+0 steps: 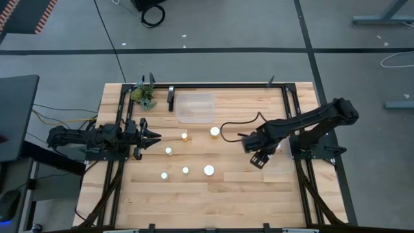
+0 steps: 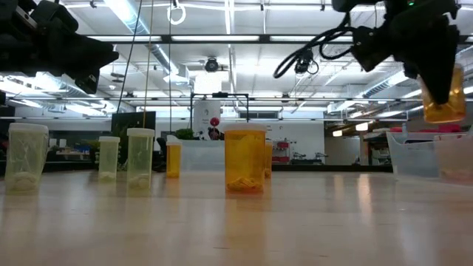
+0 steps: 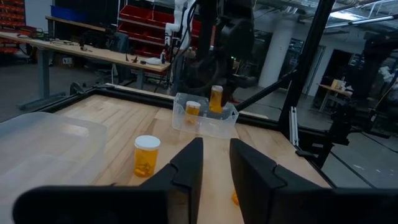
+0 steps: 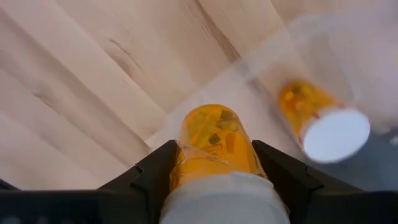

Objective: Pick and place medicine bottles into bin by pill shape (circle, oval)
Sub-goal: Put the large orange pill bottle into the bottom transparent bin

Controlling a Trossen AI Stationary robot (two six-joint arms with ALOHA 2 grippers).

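Note:
My right gripper (image 1: pixel 260 157) is shut on an amber pill bottle (image 4: pixel 214 134) with a white cap, above a clear bin (image 2: pixel 429 159) at the table's right. A second bottle (image 4: pixel 317 121) lies inside that bin. Several more white-capped bottles stand on the wood mid-table, among them one (image 1: pixel 215 131) near the far bin and one (image 1: pixel 209 170) nearer the front. My left gripper (image 1: pixel 154 136) hovers open and empty at the table's left, pointing toward the bottles; its fingers also show in the left wrist view (image 3: pixel 216 165). My right gripper pinches the bottle's amber sides just below the cap (image 4: pixel 186 155) between its two fingers. The fingers point down and lie along the bottle, cap end toward the wrist. The bottle (image 2: pixel 446 100) hangs bottom down below the fingers, clear of the bin.
A second clear bin (image 1: pixel 195 107) sits at the far middle of the table, next to a small green plant (image 1: pixel 143 96). A dark metal frame (image 1: pixel 226 85) runs along the table's far edge and sides. Bare wood lies at the near edge.

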